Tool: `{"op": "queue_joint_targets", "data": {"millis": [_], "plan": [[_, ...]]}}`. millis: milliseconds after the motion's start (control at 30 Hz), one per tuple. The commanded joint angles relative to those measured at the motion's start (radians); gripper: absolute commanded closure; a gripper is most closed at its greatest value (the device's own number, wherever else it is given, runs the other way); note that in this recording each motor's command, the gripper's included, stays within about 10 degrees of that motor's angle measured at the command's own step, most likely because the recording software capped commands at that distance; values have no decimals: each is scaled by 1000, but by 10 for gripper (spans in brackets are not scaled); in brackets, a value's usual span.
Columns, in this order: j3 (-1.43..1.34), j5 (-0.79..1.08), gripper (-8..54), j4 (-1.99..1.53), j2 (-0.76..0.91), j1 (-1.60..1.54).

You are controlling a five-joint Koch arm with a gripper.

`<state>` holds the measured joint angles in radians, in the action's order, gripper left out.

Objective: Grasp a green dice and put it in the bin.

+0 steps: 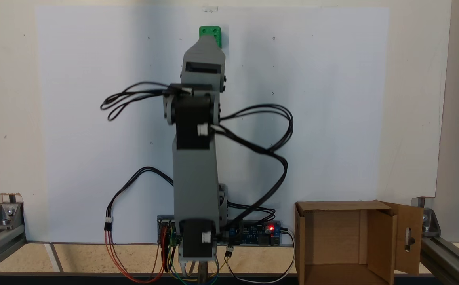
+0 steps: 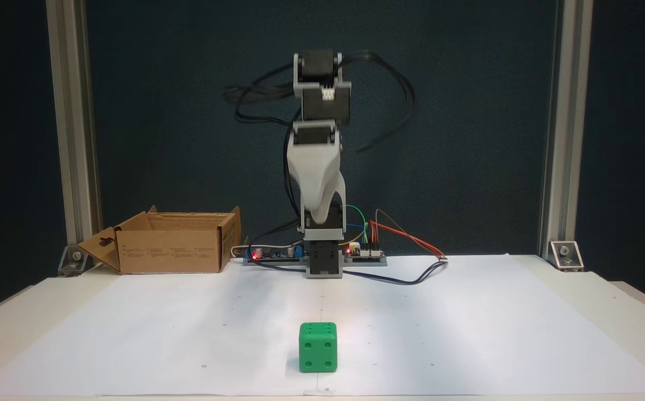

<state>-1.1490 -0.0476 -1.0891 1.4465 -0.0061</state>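
My end effector (image 2: 315, 214) hangs raised above the tabletop (image 2: 467, 334), tip pointing down; its two halves lie one behind the other in both fixed views, so I cannot tell whether they are apart or together. The green dice (image 2: 318, 346) sits out in front of it on the white paper (image 2: 188, 334), untouched, a four-pip face toward the camera. The bin (image 2: 172, 245) stands open back beside my base, well apart from the dice.
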Motion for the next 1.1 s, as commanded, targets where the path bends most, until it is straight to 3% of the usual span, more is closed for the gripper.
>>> {"op": "queue_joint_targets", "data": {"millis": [0, 1067], "plan": [[83, -41, 23, 2, -31, -3], [273, -63, 23, 84, -422, -6]]}}
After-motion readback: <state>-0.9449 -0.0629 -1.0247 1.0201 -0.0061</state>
